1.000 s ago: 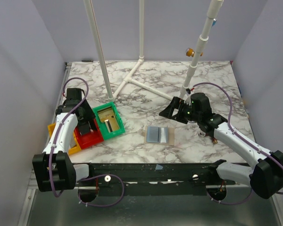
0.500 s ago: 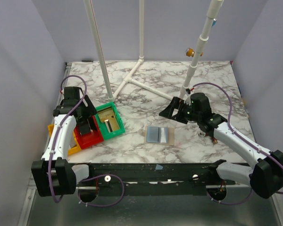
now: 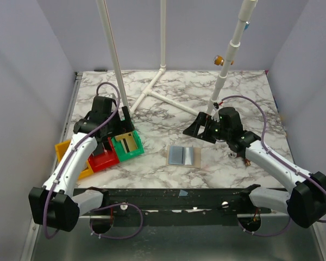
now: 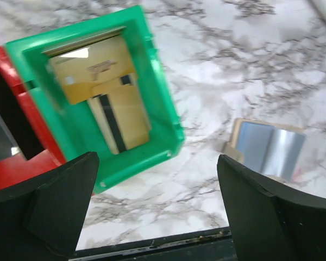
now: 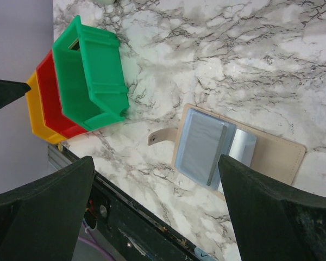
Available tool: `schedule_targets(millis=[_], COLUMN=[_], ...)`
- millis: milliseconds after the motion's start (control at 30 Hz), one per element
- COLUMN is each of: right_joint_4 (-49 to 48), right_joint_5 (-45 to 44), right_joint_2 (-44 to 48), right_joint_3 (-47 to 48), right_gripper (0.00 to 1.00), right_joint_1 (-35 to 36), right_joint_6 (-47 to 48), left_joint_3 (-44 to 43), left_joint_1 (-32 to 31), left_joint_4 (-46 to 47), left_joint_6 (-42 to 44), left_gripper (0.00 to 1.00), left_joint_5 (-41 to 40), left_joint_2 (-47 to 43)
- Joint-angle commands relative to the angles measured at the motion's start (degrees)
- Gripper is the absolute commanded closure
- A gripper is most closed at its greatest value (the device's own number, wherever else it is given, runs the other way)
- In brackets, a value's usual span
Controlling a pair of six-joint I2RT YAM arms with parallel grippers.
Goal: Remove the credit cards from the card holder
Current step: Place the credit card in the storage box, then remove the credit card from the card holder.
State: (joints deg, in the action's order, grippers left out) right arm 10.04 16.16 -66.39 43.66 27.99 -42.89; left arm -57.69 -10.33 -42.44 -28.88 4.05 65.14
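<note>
Two arms reach over the marble-patterned desk in the overhead view. The left tool hangs right above the green plastic open bin, which sits in a row with a red plastic bin and a yellow plastic bin. From up here you can't tell whether that tool is spread or closed. The right tool hovers just beyond the flat beige-tan card holder with a blue-grey face, clear of it. The card holder lies opened flat near the desk's front edge, between the arms.

Over to the left wrist: the left tool is spread wide, nothing between its fingers. Below it the green bin holds two flat yellowish cards, one with a dark stripe, and the card holder lies apart on the marble.

Right wrist now: the right tool is spread wide too, and empty. The card holder lies open beneath it, its strap tab pointing towards the bins.
</note>
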Motion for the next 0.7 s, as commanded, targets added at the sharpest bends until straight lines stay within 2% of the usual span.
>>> schedule_targets(millis=[0,133,333,667], right_joint_4=[1.1,1.5,1.8,1.6], right_joint_5=[1.2,0.3,-0.6,-5.0], right_joint_2=[-0.8,-0.7,-1.3,-3.5], right_joint_3=[-0.1,-0.3,-1.2,-1.6], right_gripper=[0.00,0.00,0.00,0.00], right_joint_1=[-0.5,-0.5,0.2,4.1], right_joint_6=[-0.5,-1.2,-2.6,-5.3], left_joint_3=[-4.0,-4.9,-3.6,-0.4], left_joint_1=[-7.4,-14.0,-20.5,-24.7], left_joint_4=[3.0,5.7,11.0,16.3], left_joint_6=[-3.0,-4.8,-7.1,-7.5], left_gripper=[0.06,0.07,0.07,0.11], left_joint_5=[4.9,7.2,12.2,17.4], left_joint_2=[2.1,5.2,8.7,12.8])
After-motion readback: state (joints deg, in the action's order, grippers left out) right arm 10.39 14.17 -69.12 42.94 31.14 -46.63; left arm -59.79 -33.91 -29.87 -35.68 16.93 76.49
